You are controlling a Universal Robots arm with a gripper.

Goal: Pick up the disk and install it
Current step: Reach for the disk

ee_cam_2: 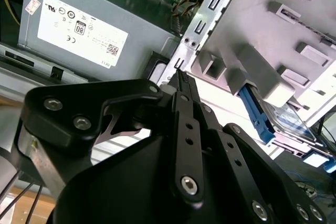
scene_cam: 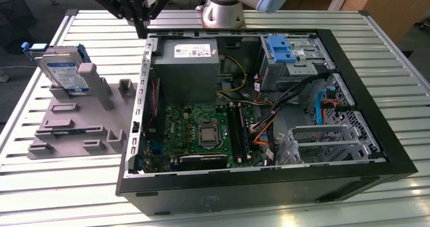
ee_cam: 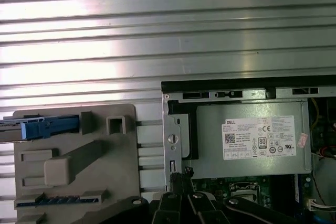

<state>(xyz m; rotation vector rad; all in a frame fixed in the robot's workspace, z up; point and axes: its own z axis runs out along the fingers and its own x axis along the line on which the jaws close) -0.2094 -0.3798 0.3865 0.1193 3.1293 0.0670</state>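
Observation:
The disk (scene_cam: 62, 72) is a silver drive with a white-and-blue label in a blue carrier. It stands tilted on edge in a grey holder (scene_cam: 80, 124) on the table, at the exterior view's left of the open computer case (scene_cam: 376, 136). My black gripper (scene_cam: 140, 29) hangs above the case's back left corner, apart from the disk, with its fingers drawn together on nothing. In the second wrist view the fingertips (ee_cam_2: 181, 75) meet near the case wall, with the disk (ee_cam_2: 286, 116) beyond the holder (ee_cam_2: 273, 30). The first wrist view shows the disk's blue carrier (ee_cam: 39, 127) at the holder's (ee_cam: 73, 161) edge.
Inside the case are a big grey box with a white sticker (scene_cam: 185, 68), a green board (scene_cam: 201, 131), cables, a metal bay with a blue latch piece (scene_cam: 282, 48) and a metal cage (scene_cam: 329, 141). The slatted metal table (scene_cam: 54, 176) runs all around.

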